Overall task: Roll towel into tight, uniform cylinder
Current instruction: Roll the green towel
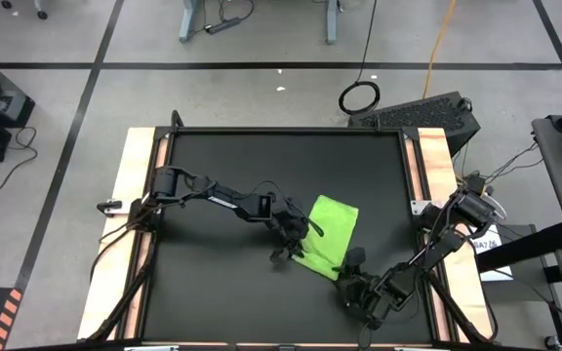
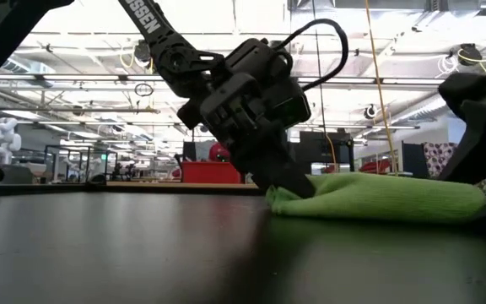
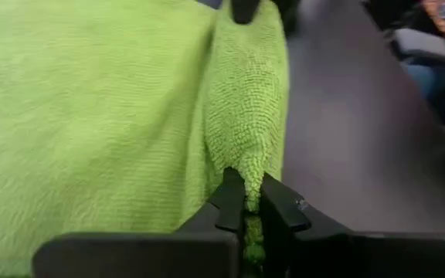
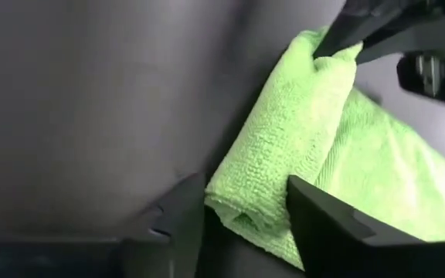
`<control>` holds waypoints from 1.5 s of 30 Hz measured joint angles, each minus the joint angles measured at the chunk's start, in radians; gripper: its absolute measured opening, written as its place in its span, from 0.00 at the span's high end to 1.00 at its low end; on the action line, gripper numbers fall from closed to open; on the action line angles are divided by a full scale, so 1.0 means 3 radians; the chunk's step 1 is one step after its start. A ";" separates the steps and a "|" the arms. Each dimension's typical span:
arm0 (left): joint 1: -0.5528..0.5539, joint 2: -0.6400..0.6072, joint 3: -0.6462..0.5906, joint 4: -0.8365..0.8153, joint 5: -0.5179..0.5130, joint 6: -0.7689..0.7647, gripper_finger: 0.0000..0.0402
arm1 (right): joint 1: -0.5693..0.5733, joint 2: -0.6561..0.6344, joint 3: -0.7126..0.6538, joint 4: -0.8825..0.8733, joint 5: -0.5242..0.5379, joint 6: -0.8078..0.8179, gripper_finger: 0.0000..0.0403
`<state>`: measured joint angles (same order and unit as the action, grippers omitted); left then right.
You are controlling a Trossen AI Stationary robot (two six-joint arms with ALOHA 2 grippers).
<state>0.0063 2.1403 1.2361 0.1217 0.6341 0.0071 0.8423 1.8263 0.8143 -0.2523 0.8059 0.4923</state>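
The lime-green towel (image 1: 332,226) lies on the black table, right of centre. Its near edge is turned over into a thick rolled fold (image 4: 284,139), and the rest lies flat (image 3: 91,116). My left gripper (image 1: 296,244) is at the fold's left end, shut on it (image 3: 244,189). My right gripper (image 1: 352,261) is at the fold's other end, open. Its two fingers stand on either side of that end (image 4: 246,208). In the low view the towel (image 2: 386,196) is a low green mound beside my left gripper (image 2: 289,186). My left gripper pinches the left end of the rolled fold (image 3: 246,166) between its two fingers, several layers bunched together. The fingers slant down from the table's left and lie along the fold. The fold runs away from them, resting on the flat cloth and the table. My right gripper straddles the fold's right end (image 4: 242,212); I cannot tell whether a finger (image 4: 323,216) touches the cloth.
Bare black table surface (image 1: 222,166) stretches to the left and far side of the towel. Wooden rails (image 1: 137,195) run along both sides of the table. A black speaker-like box and a coiled cable (image 1: 359,96) lie beyond the far right corner.
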 joint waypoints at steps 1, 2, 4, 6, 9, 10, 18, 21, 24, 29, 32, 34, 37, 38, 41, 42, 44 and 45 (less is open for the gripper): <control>0.0000 -0.0001 0.0000 0.0007 -0.0066 0.0015 0.93 | -0.0002 0.0002 -0.0001 -0.0033 0.0003 0.0105 0.60; -0.0005 -0.0001 0.0000 0.0018 -0.0133 0.0039 0.91 | -0.0002 0.0004 -0.0003 -0.0055 0.0004 0.0194 0.63; -0.0013 -0.0001 0.0000 0.0045 -0.0262 0.0087 0.86 | -0.0005 0.0006 -0.0004 -0.0084 -0.0024 0.0301 0.69; -0.0024 -0.0001 0.0000 0.0099 -0.0337 0.0118 0.80 | -0.0010 0.0006 -0.0004 -0.0090 -0.0101 0.0366 0.76; -0.0040 -0.0001 0.0000 0.0125 -0.0386 0.0203 0.69 | -0.0011 0.0006 -0.0004 -0.0084 -0.0199 0.0501 0.86; -0.0043 -0.0001 0.0000 0.0125 -0.0393 0.0216 0.65 | -0.0012 0.0005 -0.0004 -0.0085 -0.0229 0.0538 0.90; -0.0041 -0.0064 0.0000 0.0133 -0.0382 0.0290 0.44 | 0.0058 -0.0005 -0.0006 -0.0148 -0.0272 0.0659 0.98; -0.0041 -0.0146 0.0000 0.0098 -0.0379 0.0362 0.42 | 0.0074 -0.0028 -0.0005 -0.0247 -0.0333 0.0673 0.98; -0.0057 -0.0240 0.0000 0.0028 -0.0372 0.0478 0.42 | 0.0097 -0.0077 -0.0008 -0.0379 -0.0387 0.0620 0.99; -0.0172 -0.0432 0.0000 -0.0417 -0.0477 0.0794 0.42 | 0.0082 -0.0191 -0.0019 -0.0495 -0.0534 0.0350 0.99; -0.0314 -0.0540 0.0000 -0.0741 -0.0828 0.1048 0.42 | 0.0046 -0.0220 -0.0019 -0.0492 -0.0632 0.0105 0.99; -0.0451 -0.0576 0.0000 -0.0783 -0.1146 0.1230 0.42 | 0.0011 -0.0228 -0.0017 -0.0492 -0.0690 -0.0051 0.99; -0.0733 -0.0588 0.0000 -0.0784 -0.1696 0.1610 0.42 | -0.0055 -0.0243 -0.0017 -0.0479 -0.0747 -0.0190 0.99; -0.0831 -0.0587 0.0000 -0.0762 -0.1929 0.1769 0.42 | -0.0083 -0.0260 -0.0016 -0.0477 -0.0789 -0.0235 0.99; -0.1076 -0.0531 0.0000 -0.0540 -0.2508 0.2203 0.42 | -0.0151 -0.0296 -0.0019 -0.0402 -0.0887 -0.0345 0.99; -0.1128 -0.0508 0.0000 -0.0469 -0.2656 0.2293 0.42 | -0.0165 -0.0323 -0.0020 -0.0391 -0.0913 -0.0377 0.99; -0.1187 -0.0457 -0.0007 -0.0331 -0.2821 0.2413 0.42 | -0.0194 -0.0347 -0.0022 -0.0367 -0.0974 -0.0404 0.99; -0.1188 -0.0426 -0.0004 -0.0221 -0.2834 0.2452 0.42 | -0.0199 -0.0366 -0.0023 -0.0366 -0.0994 -0.0434 1.00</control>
<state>-0.3502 2.0124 1.2348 0.0554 -0.2161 0.7429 0.7826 1.7166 0.8075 -0.3622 0.5076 0.3622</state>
